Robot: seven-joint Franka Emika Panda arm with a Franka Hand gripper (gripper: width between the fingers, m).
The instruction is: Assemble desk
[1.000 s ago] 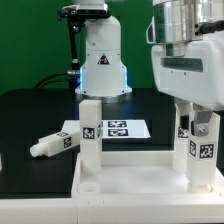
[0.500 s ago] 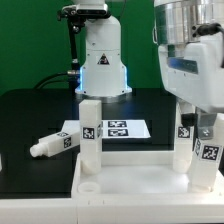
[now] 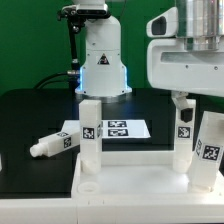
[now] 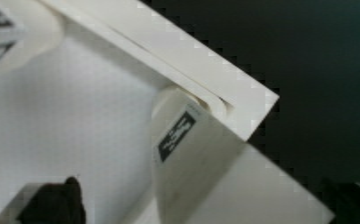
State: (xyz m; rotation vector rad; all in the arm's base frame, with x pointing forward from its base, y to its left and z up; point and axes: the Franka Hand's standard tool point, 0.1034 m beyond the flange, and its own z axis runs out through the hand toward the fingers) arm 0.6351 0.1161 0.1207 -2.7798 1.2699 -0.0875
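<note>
The desk's white rimmed tabletop [image 3: 135, 185] lies flat at the front of the black table. One tagged white leg [image 3: 90, 135] stands upright in its corner on the exterior view's left. Two tagged legs rise at the right corner: one upright [image 3: 183, 135], one nearer and leaning slightly [image 3: 208, 152]. My gripper [image 3: 197, 100] hangs just above that nearer leg, open and holding nothing. In the wrist view the leg [image 4: 212, 160] stands against the tabletop rim [image 4: 195, 60], between the spread fingers [image 4: 52, 200] of my gripper [image 4: 203, 208] and untouched by them. A further leg [image 3: 55, 145] lies loose on the table.
The marker board [image 3: 120, 129] lies flat behind the tabletop. The arm's white base [image 3: 100, 60] stands at the back centre with cables to its left. A green wall closes the back.
The jaws have spread and let go of the nearer right leg. The gripper has lifted off it, and the leg stays standing on the tabletop.
</note>
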